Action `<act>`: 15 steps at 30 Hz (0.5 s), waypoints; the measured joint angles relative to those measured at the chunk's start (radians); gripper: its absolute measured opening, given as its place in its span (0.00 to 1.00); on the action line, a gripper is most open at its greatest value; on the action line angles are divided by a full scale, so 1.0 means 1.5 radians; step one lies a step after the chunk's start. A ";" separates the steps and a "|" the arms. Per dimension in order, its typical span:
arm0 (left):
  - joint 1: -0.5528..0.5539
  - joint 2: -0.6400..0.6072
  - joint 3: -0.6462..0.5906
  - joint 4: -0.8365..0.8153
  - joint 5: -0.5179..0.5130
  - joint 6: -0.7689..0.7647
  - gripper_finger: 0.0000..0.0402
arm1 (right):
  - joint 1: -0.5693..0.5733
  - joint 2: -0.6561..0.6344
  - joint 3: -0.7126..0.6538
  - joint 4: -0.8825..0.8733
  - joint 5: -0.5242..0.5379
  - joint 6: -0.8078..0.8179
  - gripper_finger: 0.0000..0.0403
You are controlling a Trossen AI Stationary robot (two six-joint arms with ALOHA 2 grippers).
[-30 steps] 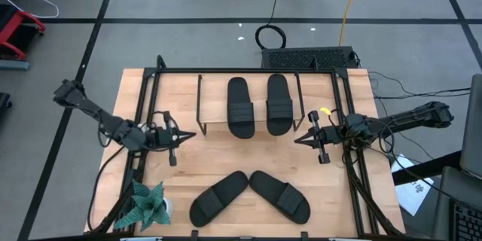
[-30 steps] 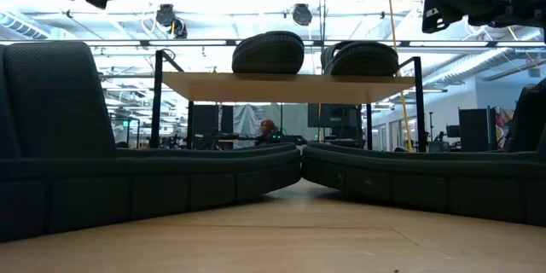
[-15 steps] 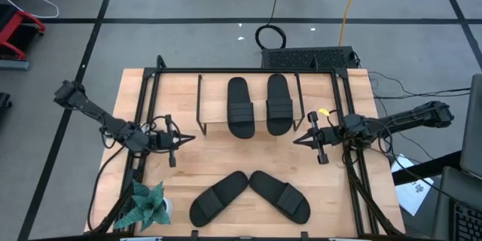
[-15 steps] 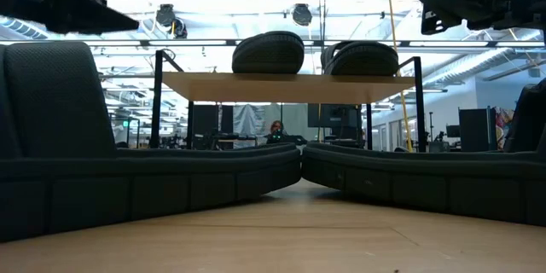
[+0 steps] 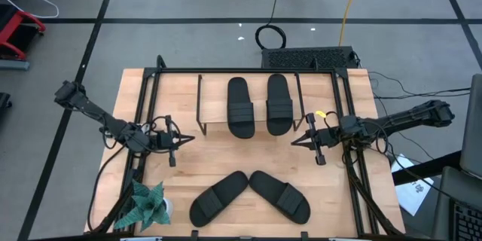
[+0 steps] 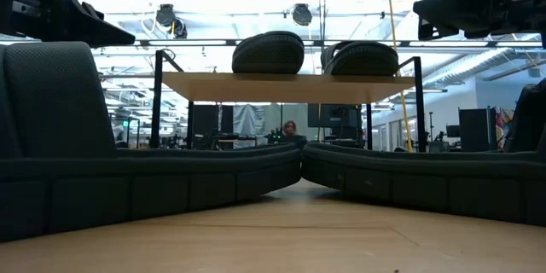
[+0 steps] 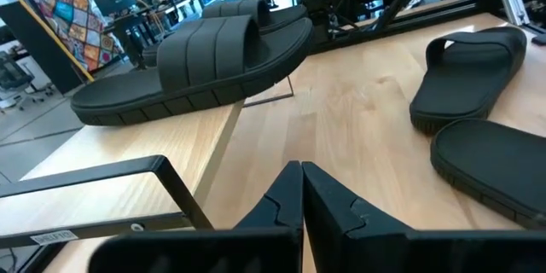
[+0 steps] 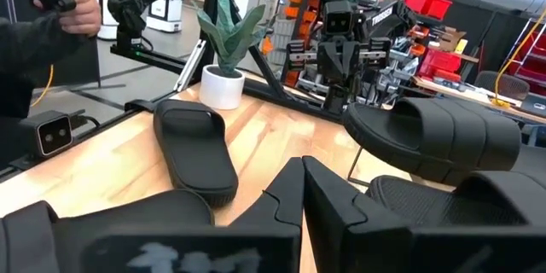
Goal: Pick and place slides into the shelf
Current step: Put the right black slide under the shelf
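Two black slides (image 5: 239, 107) (image 5: 279, 104) lie side by side, soles down, on the shelf's light plank top (image 5: 215, 109), which shows in the low view as a raised board (image 6: 290, 86). Two more slides (image 5: 218, 197) (image 5: 280, 195) rest on the table near its front edge, heels meeting in a V. My left gripper (image 5: 188, 138) hovers left of the shelf with its fingers shut (image 7: 301, 167). My right gripper (image 5: 294, 141) hovers right of the shelf, fingers also shut (image 8: 301, 162). Both point toward the table's middle and hold nothing.
A small potted plant (image 5: 148, 205) stands at the table's near left corner. Black rails (image 5: 143, 113) (image 5: 348, 120) run along both table sides. A person's hand (image 8: 78, 8) shows beyond the table in the right wrist view. Bare wood (image 5: 248, 154) lies between shelf and front slides.
My left gripper has come down somewhat and drawn back slightly toward the table's left edge. My right gripper has edged a little toward the table's middle. The slides have stayed where they were.
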 joint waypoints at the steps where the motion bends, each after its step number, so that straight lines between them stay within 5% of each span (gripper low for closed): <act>1: 0.000 0.000 0.000 0.000 0.000 0.004 0.03 | 0.000 0.000 0.000 0.000 0.000 0.000 0.00; 15: 0.000 0.000 0.000 0.162 -0.006 0.168 0.02 | 0.000 0.000 0.000 0.030 0.000 -0.052 0.00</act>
